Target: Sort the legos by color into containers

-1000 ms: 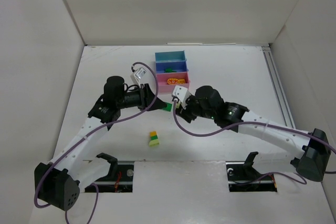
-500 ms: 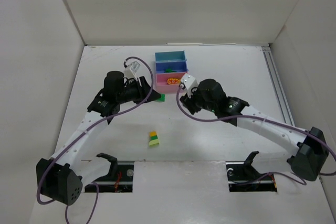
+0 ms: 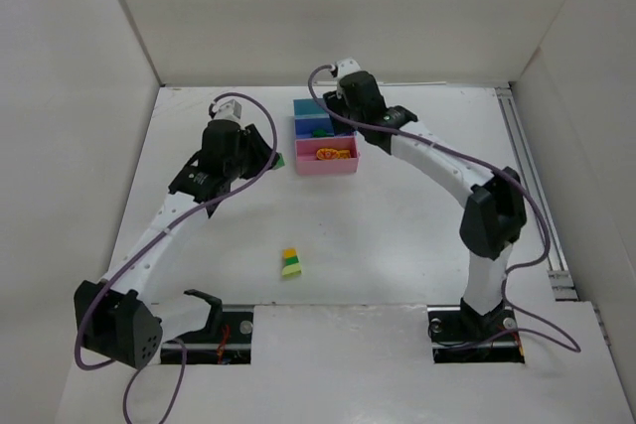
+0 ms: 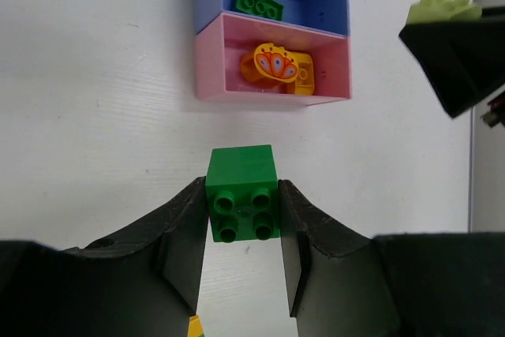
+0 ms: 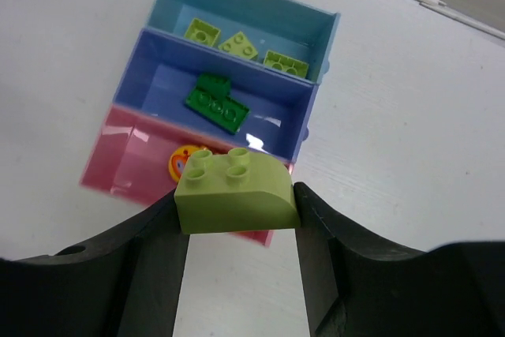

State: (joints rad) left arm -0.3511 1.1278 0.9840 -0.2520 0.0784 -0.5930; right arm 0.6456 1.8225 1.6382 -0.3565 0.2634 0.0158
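The containers stand in a row: teal tray (image 3: 313,106), blue tray (image 3: 306,127), pink tray (image 3: 326,167). My left gripper (image 3: 275,158) hangs left of the pink tray, shut on a dark green lego (image 4: 241,187). My right gripper (image 3: 334,106) hovers above the trays, shut on a light green curved lego (image 5: 235,191). In the right wrist view, light green legos (image 5: 237,43) lie in the teal tray (image 5: 245,1), a dark green one (image 5: 215,102) in the blue tray (image 5: 162,84), and orange and yellow pieces (image 4: 276,65) in the pink tray (image 4: 268,99).
A row of yellow, green and light green legos (image 3: 290,262) sits on the white table between the arms' bases. White walls enclose the table on three sides. A metal rail (image 3: 527,176) runs along the right edge.
My right arm swung from the table's middle back over the trays with the light green lego. My left gripper drew back and left with the dark green lego.
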